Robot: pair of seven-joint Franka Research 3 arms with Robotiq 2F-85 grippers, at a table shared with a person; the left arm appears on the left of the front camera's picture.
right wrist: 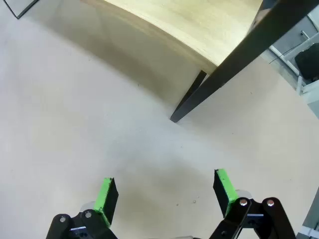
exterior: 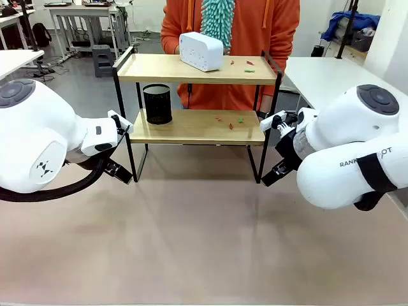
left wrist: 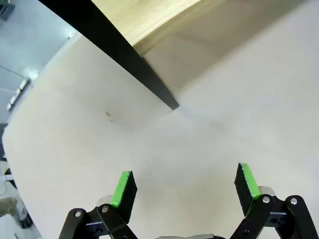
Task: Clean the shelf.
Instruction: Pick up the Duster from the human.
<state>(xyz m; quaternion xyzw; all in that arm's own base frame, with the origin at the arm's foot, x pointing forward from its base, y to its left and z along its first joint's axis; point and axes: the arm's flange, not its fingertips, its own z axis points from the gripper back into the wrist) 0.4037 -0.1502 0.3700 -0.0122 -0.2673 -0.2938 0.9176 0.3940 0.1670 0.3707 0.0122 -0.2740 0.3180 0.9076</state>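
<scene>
The shelf (exterior: 197, 126) stands mid-table, two light wooden boards in a black frame. On its top board lie a white box (exterior: 201, 51) and small red and green scraps (exterior: 247, 66). More scraps (exterior: 229, 120) and a black mesh cup (exterior: 157, 104) sit on the lower board. My left gripper (exterior: 118, 171) hangs low by the shelf's front left leg (left wrist: 124, 55); in the left wrist view it (left wrist: 185, 186) is open and empty over the table. My right gripper (exterior: 274, 173) is by the front right leg (right wrist: 224, 69), also open and empty (right wrist: 164, 191).
A person in an orange hoodie stands behind the shelf with a teal fluffy duster (exterior: 217, 22) hanging at the chest. The beige table top (exterior: 204, 242) stretches bare in front of the shelf. White tables (exterior: 331, 80) flank the scene.
</scene>
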